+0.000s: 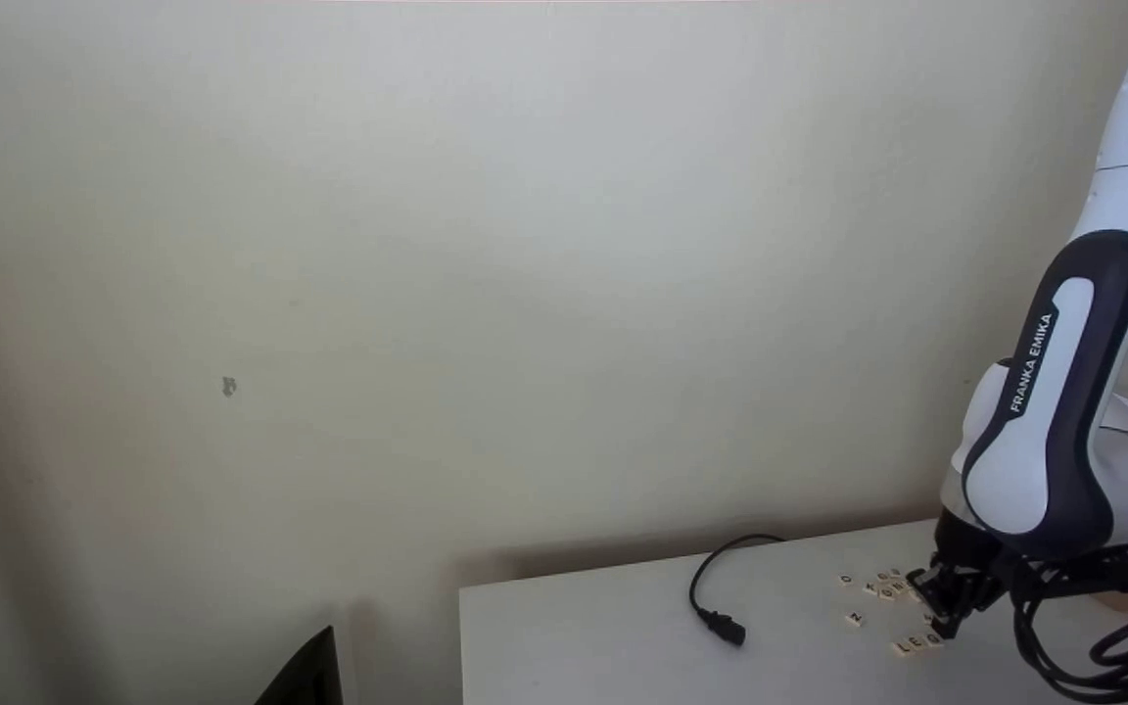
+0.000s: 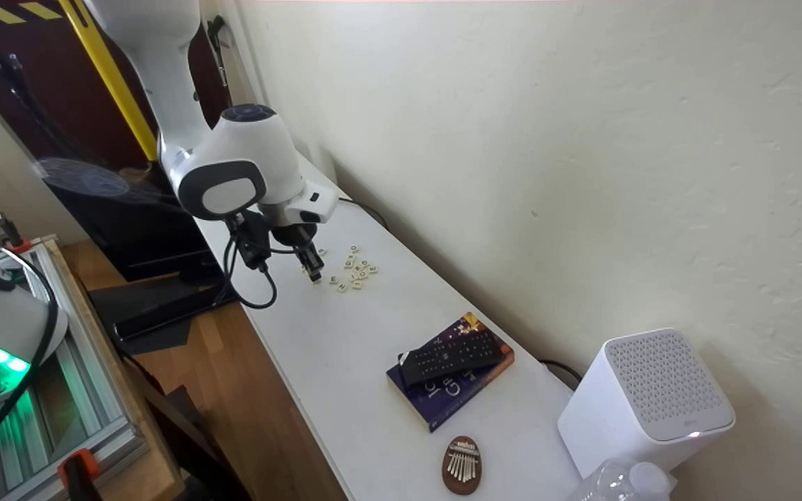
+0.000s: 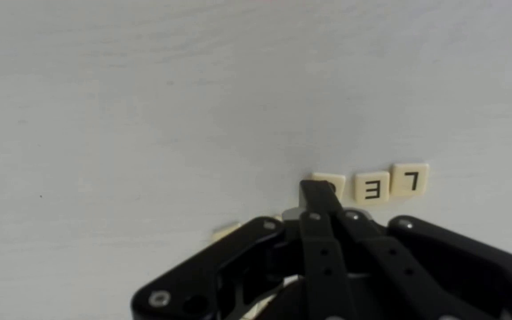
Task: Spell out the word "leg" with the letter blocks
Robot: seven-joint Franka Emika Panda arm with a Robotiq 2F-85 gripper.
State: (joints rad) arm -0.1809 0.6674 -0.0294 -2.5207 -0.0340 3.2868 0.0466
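Observation:
The letter blocks are small cream tiles on the white table. In the wrist view an L block [image 3: 410, 179] and an E block [image 3: 372, 187] lie almost touching, upside down to the camera. A third block [image 3: 329, 178] lies left of the E with a small gap; its curved letter is partly covered by my fingertips. My gripper [image 3: 320, 189] is shut, its tips together over or on that third block; contact is unclear. In an exterior view the gripper [image 1: 944, 630] is low beside this row. The gripper [image 2: 315, 275] reaches down to the table in an exterior view too.
Other loose letter blocks [image 1: 887, 590] lie near the gripper, also seen in an exterior view [image 2: 359, 270]. A black cable with a plug [image 1: 724, 628] lies farther along. A book [image 2: 436, 403] with a remote [image 2: 451, 358], a kalimba [image 2: 462, 465] and a white speaker-like box [image 2: 631, 410] stand farther off.

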